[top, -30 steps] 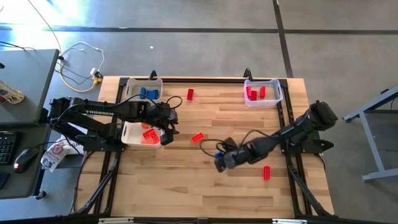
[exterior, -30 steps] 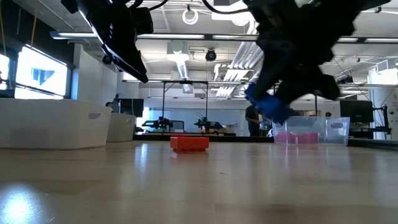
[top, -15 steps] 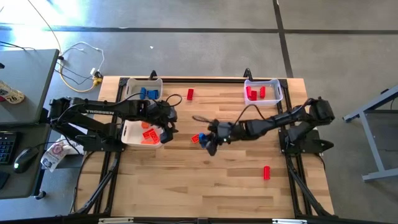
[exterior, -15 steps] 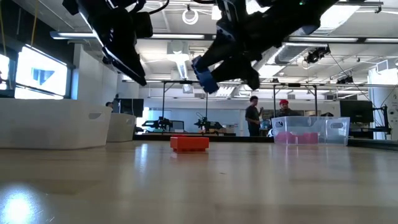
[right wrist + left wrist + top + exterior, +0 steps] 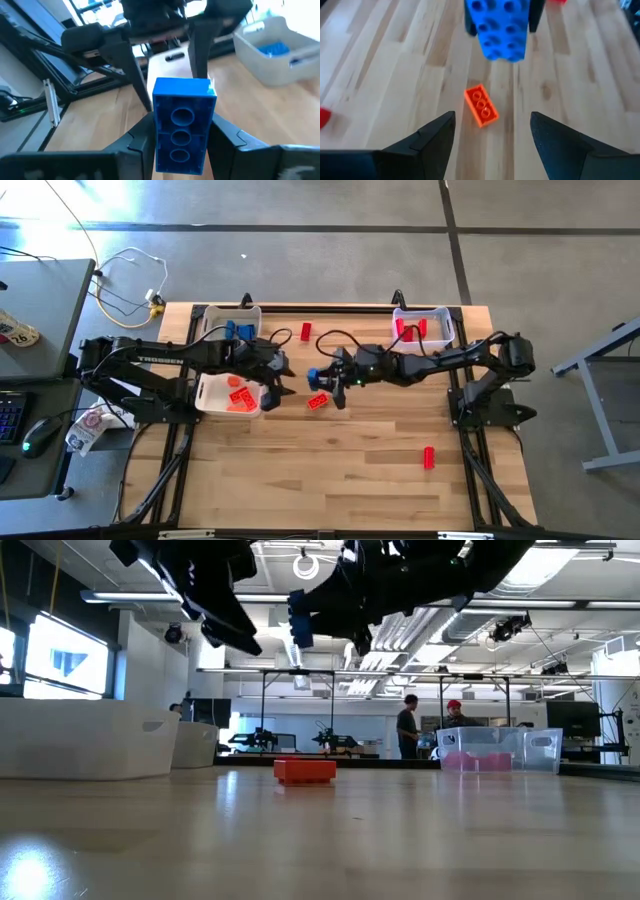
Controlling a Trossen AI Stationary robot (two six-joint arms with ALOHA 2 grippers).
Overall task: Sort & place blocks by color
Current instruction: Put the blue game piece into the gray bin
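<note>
Partly hidden: blue block (image 5: 182,124) btwn fingers (image 5: 136,145)

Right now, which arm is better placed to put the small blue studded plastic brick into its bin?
Right: its gripper already holds the blue brick; the left gripper is open.

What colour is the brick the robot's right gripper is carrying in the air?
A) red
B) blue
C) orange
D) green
B: the right gripper is shut on a blue brick, held up off the table, facing the open left gripper.
</note>
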